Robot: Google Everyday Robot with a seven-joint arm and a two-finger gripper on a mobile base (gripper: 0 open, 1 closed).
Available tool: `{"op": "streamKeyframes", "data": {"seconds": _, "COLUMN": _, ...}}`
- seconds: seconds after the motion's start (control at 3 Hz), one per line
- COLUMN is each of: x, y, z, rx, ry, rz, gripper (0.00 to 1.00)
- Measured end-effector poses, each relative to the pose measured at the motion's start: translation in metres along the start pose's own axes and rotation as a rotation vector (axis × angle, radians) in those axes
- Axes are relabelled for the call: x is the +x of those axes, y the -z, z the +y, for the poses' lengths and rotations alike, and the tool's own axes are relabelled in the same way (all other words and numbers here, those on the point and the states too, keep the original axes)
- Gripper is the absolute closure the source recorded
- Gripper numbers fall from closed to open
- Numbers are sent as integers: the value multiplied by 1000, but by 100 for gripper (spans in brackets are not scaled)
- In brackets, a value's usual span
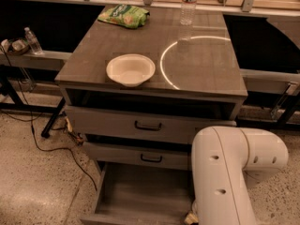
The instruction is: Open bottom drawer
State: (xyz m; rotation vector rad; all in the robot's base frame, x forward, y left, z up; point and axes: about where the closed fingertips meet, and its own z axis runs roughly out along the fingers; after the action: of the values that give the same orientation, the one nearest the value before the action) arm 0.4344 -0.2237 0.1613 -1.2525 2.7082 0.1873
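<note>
Bottom drawer [140, 193] pulled out toward 6 o'clock; claw [190, 218] at its 4 o'clock, beneath white arm [225, 172]; claw's state: cannot tell.

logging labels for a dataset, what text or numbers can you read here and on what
No text can be read.
Print on the green snack bag: too blurred.
Label on the water bottle: too blurred.
Label on the small bottle at far left: too small.
The bowl, open bottom drawer and white arm: no markings show.
The gripper is out of view, below the arm at the bottom edge.
</note>
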Motion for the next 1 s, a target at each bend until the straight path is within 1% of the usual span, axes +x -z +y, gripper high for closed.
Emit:
{"op": "streamKeyframes", "data": {"seconds": 0.67, "x": -6, "y": -1, "z": 1, "rx": 0, "ry": 0, "rz": 0, "gripper": 0}}
{"op": "streamKeyframes", "data": {"seconds": 1.0, "x": -9, "y": -2, "z": 2, "rx": 0, "ry": 1, "rz": 0, "gripper": 13}}
